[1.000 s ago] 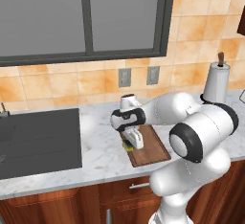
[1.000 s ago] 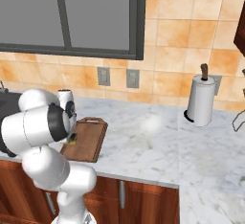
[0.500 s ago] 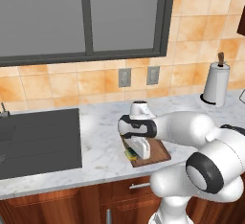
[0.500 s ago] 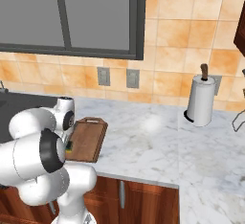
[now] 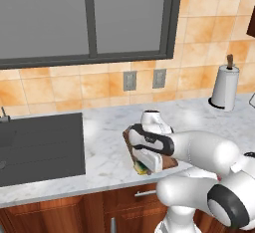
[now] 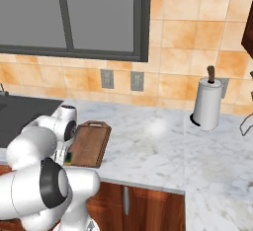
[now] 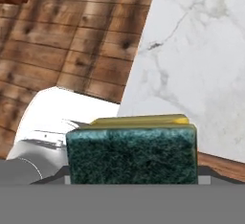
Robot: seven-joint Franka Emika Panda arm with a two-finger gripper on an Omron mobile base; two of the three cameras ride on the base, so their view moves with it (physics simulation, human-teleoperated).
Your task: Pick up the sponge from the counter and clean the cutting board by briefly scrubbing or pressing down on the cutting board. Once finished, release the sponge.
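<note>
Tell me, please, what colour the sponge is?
The sponge is dark green over yellow, clearest in the hand view.

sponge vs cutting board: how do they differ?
The sponge is dark green over yellow; the cutting board is dark brown wood. The sponge is a small block, while the cutting board is far larger and flat with a loop handle. The sponge sits at the robot's hand by the front counter edge; the cutting board lies flat on it. Both are rectangular.
</note>
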